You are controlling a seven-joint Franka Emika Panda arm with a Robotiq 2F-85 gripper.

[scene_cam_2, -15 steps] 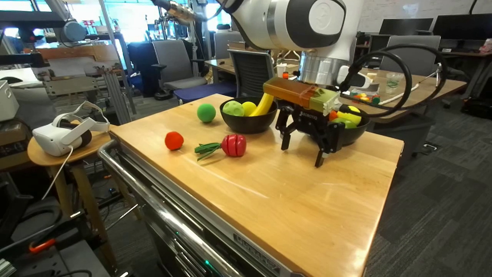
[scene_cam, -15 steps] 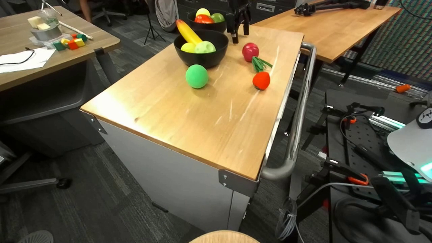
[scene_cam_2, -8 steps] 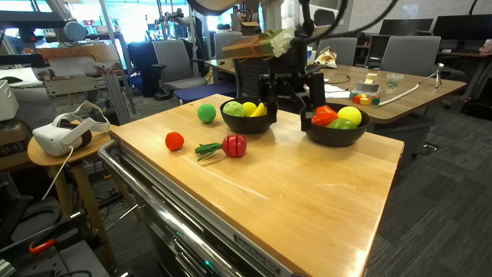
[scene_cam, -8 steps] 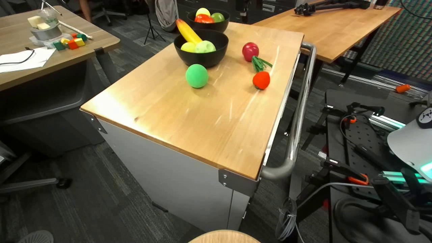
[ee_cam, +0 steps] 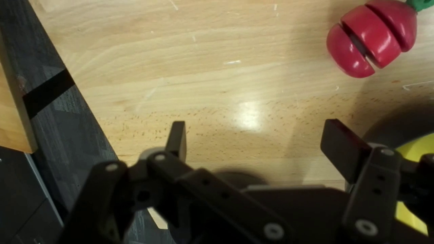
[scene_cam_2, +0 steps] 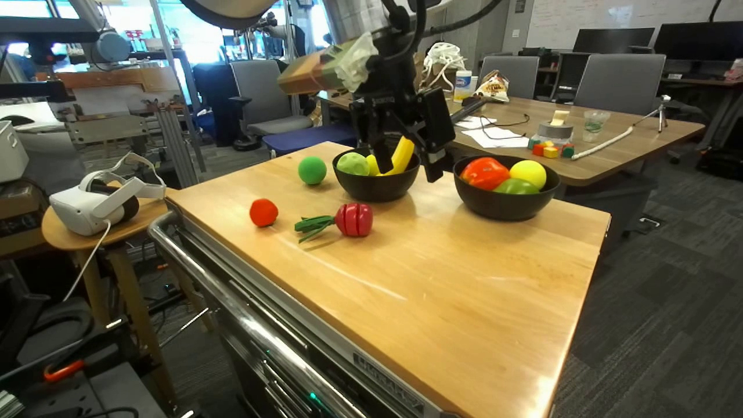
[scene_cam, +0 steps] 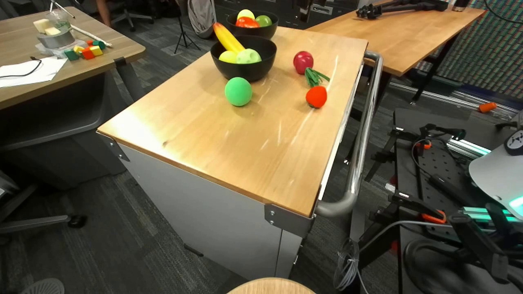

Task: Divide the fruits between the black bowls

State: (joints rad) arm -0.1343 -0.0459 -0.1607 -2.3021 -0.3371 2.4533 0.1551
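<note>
One black bowl (scene_cam: pixel 245 73) (scene_cam_2: pixel 377 190) holds a banana (scene_cam: pixel 228 38) (scene_cam_2: pixel 401 155), a light green fruit (scene_cam_2: pixel 352 164) and a yellow fruit. The other black bowl (scene_cam: pixel 261 32) (scene_cam_2: pixel 505 206) holds a red pepper (scene_cam_2: pixel 486 173), a yellow fruit (scene_cam_2: pixel 528 173) and a green fruit (scene_cam_2: pixel 516 186). A green ball (scene_cam: pixel 238 92) (scene_cam_2: pixel 312 170), a red-orange fruit (scene_cam: pixel 316 97) (scene_cam_2: pixel 263 213) and a sliced red radish with green leaves (scene_cam: pixel 303 62) (scene_cam_2: pixel 354 220) (ee_cam: pixel 371 37) lie on the table. My gripper (scene_cam_2: pixel 409 168) (ee_cam: pixel 257 139) is open, empty and raised. In an exterior view it overlaps the banana bowl.
The wooden cart top (scene_cam: pixel 229 143) has a metal handle bar (scene_cam: pixel 363 134) along one side. A stool with a white headset (scene_cam_2: pixel 110 194) stands beside it. A table (scene_cam_2: pixel 615 130) with blocks and tape is behind the bowls.
My open gripper has risen from just above the table and moved left in an exterior view, from beside the pepper bowl toward the banana bowl. The fruits and bowls have not moved.
</note>
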